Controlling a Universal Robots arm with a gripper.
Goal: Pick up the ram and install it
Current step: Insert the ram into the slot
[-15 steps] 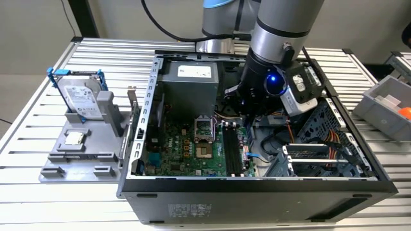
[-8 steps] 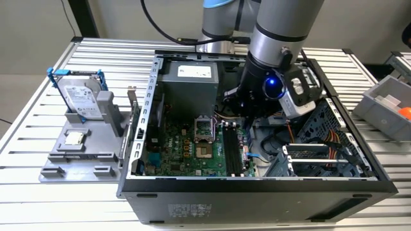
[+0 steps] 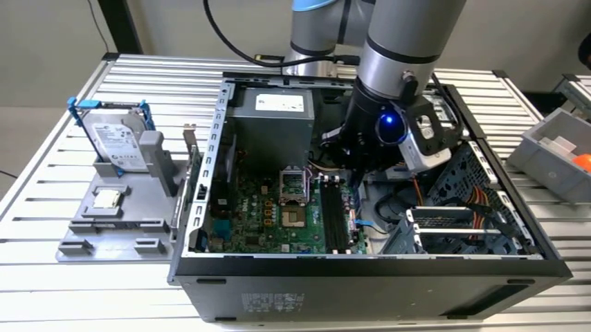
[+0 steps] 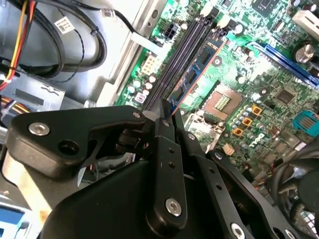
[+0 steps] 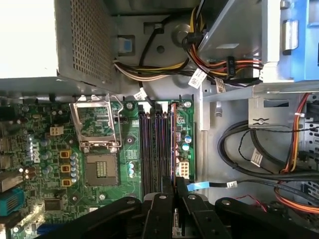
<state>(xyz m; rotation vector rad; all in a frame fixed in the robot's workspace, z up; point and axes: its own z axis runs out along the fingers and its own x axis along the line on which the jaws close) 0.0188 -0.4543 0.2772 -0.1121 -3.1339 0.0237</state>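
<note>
- Jaws of the gripper [image 4: 167,113] clamped on the ram [image 4: 197,69], held edge-on down inside the open computer case [image 3: 369,266].
- Ram sitting right over the memory slots [image 5: 152,144] on the green motherboard [image 5: 60,164], beside the empty processor socket [image 5: 102,169].
- Hard drive [image 3: 118,138] parked on the tabletop [image 3: 55,290] outside.

A slatted metal table [image 3: 55,277] carries an open computer case [image 3: 369,283] near its middle. Toward the exterior view's left a grey holder [image 3: 115,225] lies flat on the slats just beside the case. At the exterior view's right edge sits a grey bin [image 3: 554,155].
</note>
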